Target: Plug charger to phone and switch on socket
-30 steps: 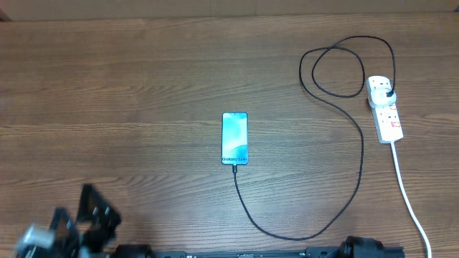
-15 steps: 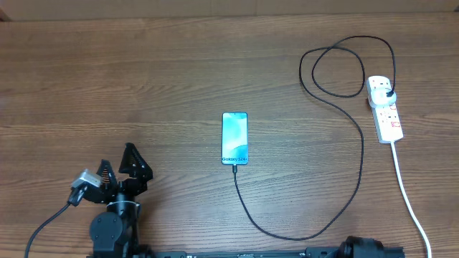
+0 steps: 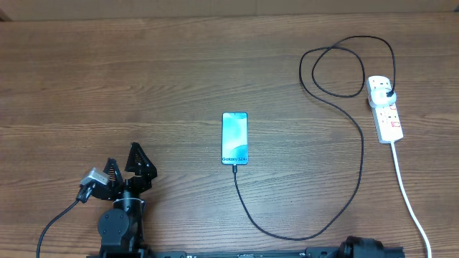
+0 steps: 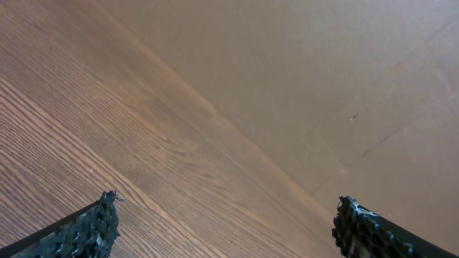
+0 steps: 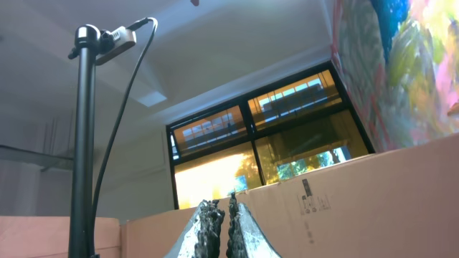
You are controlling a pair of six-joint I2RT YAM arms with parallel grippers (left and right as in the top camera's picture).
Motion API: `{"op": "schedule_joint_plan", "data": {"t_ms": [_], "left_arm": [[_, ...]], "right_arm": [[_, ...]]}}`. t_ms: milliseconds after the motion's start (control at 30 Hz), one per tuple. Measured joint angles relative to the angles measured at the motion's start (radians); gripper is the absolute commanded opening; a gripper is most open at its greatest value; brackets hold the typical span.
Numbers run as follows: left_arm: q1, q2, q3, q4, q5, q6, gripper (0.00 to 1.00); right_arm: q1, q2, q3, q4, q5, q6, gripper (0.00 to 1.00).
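Observation:
The phone (image 3: 234,138) lies flat mid-table, its blue-teal screen facing up. The charger (image 3: 356,172), a thin black cable, meets the phone's near edge, curves along the front, runs right and back, and loops once. Its white plug (image 3: 388,92) sits in the far half of the white socket (image 3: 386,113). The switches are too small to read. My left gripper (image 3: 122,158) (image 4: 229,218) is open and empty over bare wood at the front left, well away from the phone. My right gripper (image 5: 221,208) is shut on nothing and points up off the table.
The socket's thick white cord (image 3: 410,197) trails from the strip to the front right edge. A cardboard wall (image 4: 337,79) borders the far side of the table. My right arm's base (image 3: 366,248) sits at the front right edge. A camera pole (image 5: 84,136) stands beside the table.
My left arm has swung in from the front left corner toward the right and settled, jaws wide apart throughout. Phone, cable and socket have not moved.

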Motion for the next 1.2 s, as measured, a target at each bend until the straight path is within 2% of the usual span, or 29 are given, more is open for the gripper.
{"op": "schedule_joint_plan", "data": {"t_ms": [300, 600, 700, 800, 900, 1100, 1200], "left_arm": [[0.000, 0.000, 0.000, 0.000, 0.008, 0.112, 1.00], [0.000, 0.000, 0.000, -0.001, 0.012, 0.169, 1.00], [0.000, 0.000, 0.000, -0.001, 0.012, 0.189, 1.00], [0.000, 0.000, 0.000, -0.001, 0.012, 0.195, 1.00], [0.000, 0.000, 0.000, -0.001, 0.012, 0.224, 1.00], [0.000, 0.000, 0.000, -0.001, 0.012, 0.395, 1.00], [0.000, 0.000, 0.000, -0.001, 0.013, 0.444, 1.00]], "right_arm": [[0.000, -0.108, -0.037, -0.006, 0.047, -0.001, 0.11], [-0.013, -0.175, -0.036, -0.035, 0.091, 0.000, 0.13], [-0.020, -0.175, -0.037, -0.037, 0.091, -0.001, 0.26], [-0.020, -0.175, -0.037, -0.038, 0.094, 0.001, 0.34], [-0.021, -0.175, -0.037, -0.039, 0.098, 0.000, 0.38], [-0.020, -0.175, -0.037, -0.045, 0.112, -0.001, 0.44], [-0.021, -0.175, -0.037, -0.047, 0.114, -0.001, 0.46]]}}
